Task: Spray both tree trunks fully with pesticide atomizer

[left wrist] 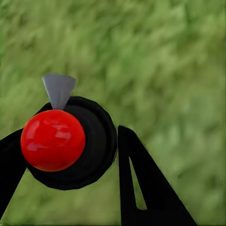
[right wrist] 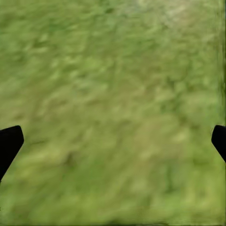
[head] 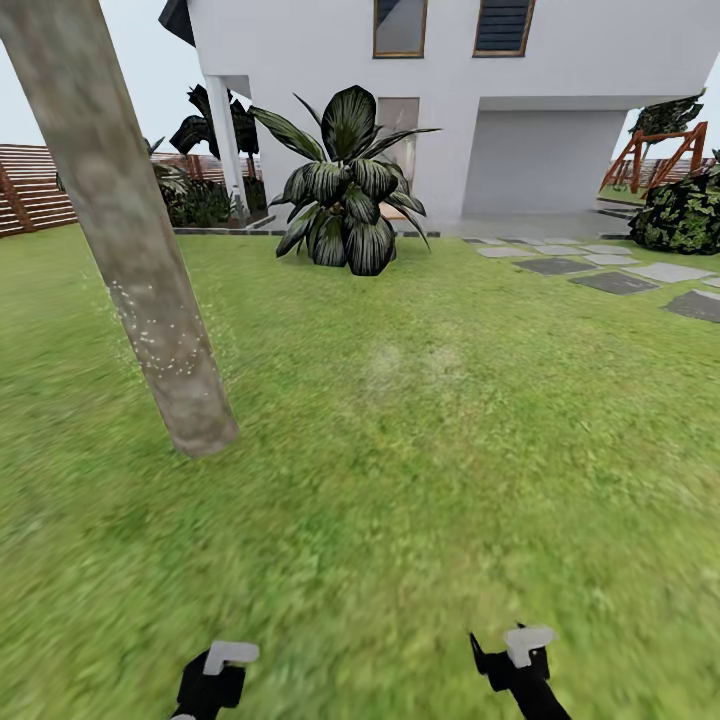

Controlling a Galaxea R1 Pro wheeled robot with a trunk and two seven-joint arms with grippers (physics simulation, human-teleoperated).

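A thick, leaning tree trunk (head: 130,250), mottled grey-brown, rises from the lawn at the left of the head view; fine white specks dot its lower part. In the left wrist view the pesticide atomizer (left wrist: 61,141), a black round body with a red ball top and a grey nozzle, sits between the black fingers (left wrist: 141,188) of my left gripper (left wrist: 70,134), which is shut on it. My left gripper (head: 215,670) hangs low at the bottom edge of the head view, well short of the trunk. My right gripper (right wrist: 115,137) is open over bare grass, low at the bottom right (head: 515,655).
A white house (head: 450,100) stands beyond the lawn, with a broad-leaved striped plant (head: 345,190) before it. Grey stepping stones (head: 610,275) and a dark bush (head: 685,215) lie to the right. A reddish slat fence (head: 35,190) runs at far left. Grass (head: 430,430) spreads between.
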